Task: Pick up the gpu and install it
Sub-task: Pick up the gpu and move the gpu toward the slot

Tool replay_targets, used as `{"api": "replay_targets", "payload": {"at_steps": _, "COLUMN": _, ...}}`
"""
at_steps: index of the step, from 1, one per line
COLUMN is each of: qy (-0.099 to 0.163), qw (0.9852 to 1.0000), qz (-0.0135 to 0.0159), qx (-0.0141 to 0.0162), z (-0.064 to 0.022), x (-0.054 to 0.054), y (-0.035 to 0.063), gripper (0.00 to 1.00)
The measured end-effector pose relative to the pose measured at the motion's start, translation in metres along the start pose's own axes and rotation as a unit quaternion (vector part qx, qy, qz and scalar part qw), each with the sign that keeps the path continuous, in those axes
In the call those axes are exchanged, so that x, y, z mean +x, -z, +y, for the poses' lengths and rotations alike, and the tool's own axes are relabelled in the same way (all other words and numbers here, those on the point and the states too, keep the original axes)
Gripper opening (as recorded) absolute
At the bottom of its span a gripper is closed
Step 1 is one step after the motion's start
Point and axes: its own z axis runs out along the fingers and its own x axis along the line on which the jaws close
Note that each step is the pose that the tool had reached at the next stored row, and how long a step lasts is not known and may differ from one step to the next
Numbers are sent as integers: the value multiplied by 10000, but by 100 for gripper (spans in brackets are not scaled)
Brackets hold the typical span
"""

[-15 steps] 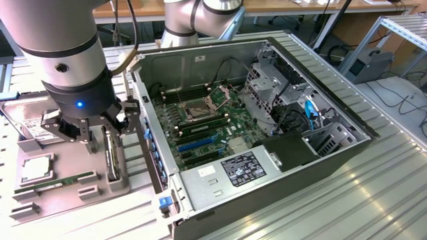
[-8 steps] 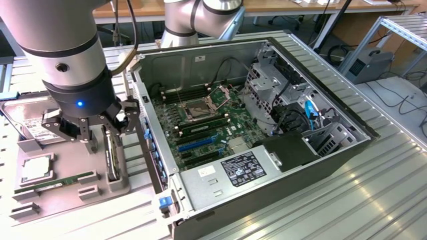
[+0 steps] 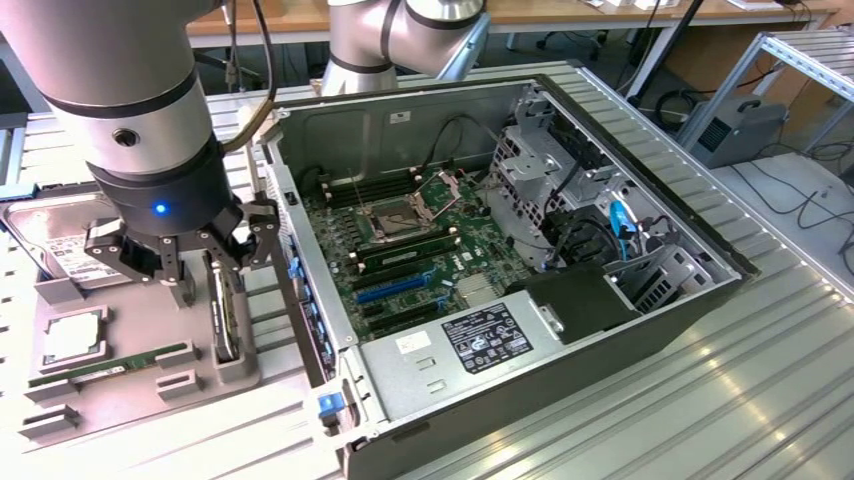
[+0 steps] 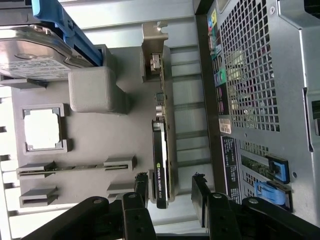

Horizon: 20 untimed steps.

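Note:
The gpu [image 4: 162,150] stands on its long edge in a slot of the grey parts holder [image 4: 100,130]. It is a green card with a black cooler and a silver end bracket [image 4: 151,50]. My gripper [image 4: 171,194] is open, one black finger on each side of the card's cooler end, with a gap on both sides. From the exterior view, the gripper [image 3: 200,275] hangs over the gpu [image 3: 227,315], just beside the open computer case [image 3: 400,110]. Inside the case, blue and black card slots [image 3: 394,285] lie bare on the motherboard.
On the holder [image 3: 134,330] also lie a silver hard drive [image 3: 54,250], a CPU [image 3: 74,340] and a RAM stick [image 3: 107,362]. The case's perforated rear panel [image 4: 260,75] stands close beside the gpu. A drive cage [image 3: 534,170] and cables crowd the case's far side.

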Motion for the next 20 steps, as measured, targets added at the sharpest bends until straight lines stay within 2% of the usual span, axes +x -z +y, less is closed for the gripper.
{"api": "replay_targets", "payload": {"at_steps": 20, "qy": -27, "qw": 10000, "qz": -1, "qx": 1, "z": 20, "x": 9, "y": -82, "gripper": 48}}
